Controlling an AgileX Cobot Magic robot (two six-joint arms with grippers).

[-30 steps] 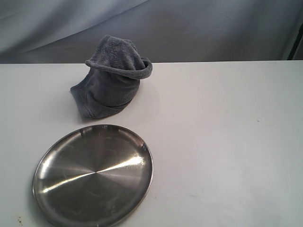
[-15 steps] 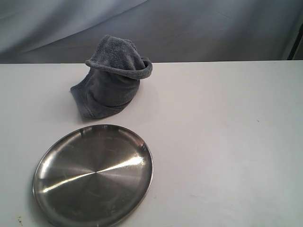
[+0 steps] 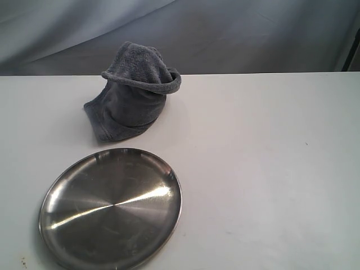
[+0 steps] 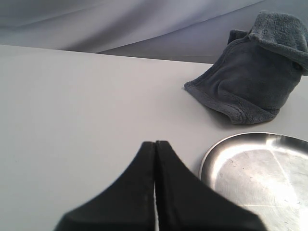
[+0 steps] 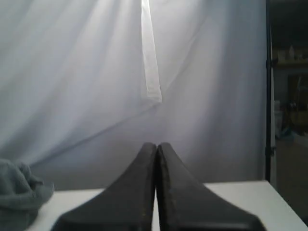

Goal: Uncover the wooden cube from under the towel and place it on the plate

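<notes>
The dark grey-blue towel stands heaped in a tall mound at the back left of the white table; it also shows as the towel and the towel. The wooden cube is hidden. The round steel plate lies empty in front of the towel, with its rim in the left wrist view as the plate. My left gripper is shut with nothing in it, well short of the towel. My right gripper is shut and empty, pointing at the backdrop. Neither gripper shows in the exterior view.
A pale grey curtain hangs behind the white table. A dark stand and shelves are at the far right of the right wrist view.
</notes>
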